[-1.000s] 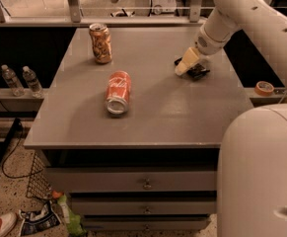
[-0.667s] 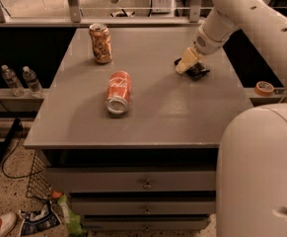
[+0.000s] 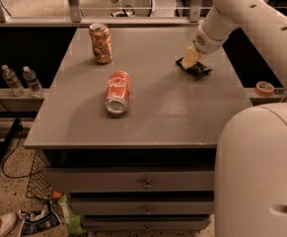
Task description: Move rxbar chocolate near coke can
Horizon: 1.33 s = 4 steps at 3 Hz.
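The coke can [image 3: 117, 91], red with white script, lies on its side in the left-middle of the grey table [image 3: 153, 117], its silver end toward the front. The rxbar chocolate [image 3: 196, 68], a small flat black wrapper, lies at the table's right rear. My gripper [image 3: 189, 59] comes down from the white arm at the upper right and sits right over the bar's left end, touching or almost touching it. The bar is well to the right of the can.
A tan-and-orange patterned can [image 3: 101, 43] stands upright at the table's left rear. Two water bottles [image 3: 20, 79] stand on a low shelf to the left. A tape roll [image 3: 264, 88] lies on a ledge at the right. My white base [image 3: 261, 172] fills the lower right.
The gripper has stayed at the black bar with almost no movement. Both cans are where they were.
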### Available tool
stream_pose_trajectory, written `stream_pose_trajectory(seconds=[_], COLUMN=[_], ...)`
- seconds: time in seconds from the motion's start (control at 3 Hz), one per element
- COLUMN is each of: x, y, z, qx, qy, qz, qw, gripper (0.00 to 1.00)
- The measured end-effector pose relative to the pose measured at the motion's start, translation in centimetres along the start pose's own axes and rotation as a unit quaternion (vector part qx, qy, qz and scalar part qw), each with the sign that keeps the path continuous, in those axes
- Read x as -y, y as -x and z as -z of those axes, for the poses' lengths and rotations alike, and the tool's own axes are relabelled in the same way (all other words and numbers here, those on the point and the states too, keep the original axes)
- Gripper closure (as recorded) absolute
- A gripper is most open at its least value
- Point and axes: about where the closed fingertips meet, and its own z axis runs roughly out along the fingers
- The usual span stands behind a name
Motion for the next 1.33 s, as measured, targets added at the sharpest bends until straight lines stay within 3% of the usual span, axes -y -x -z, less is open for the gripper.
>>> stream_pose_trajectory(seconds=[0.33, 0.67, 1.0, 1.33], x=[0.0, -1.3, -4.9, -9.2], y=[0.0, 0.5, 0.0, -0.8], z=[0.0, 3.3, 7.8, 10.4], qx=[0.000, 0.021, 0.039, 0.040], qy=[0.000, -0.012, -0.009, 0.024], qz=[0.000, 0.042, 0.116, 0.197], qw=[1.0000, 0.9988, 0.9924, 0.9793], gripper=[1.00, 1.00, 1.00, 1.00])
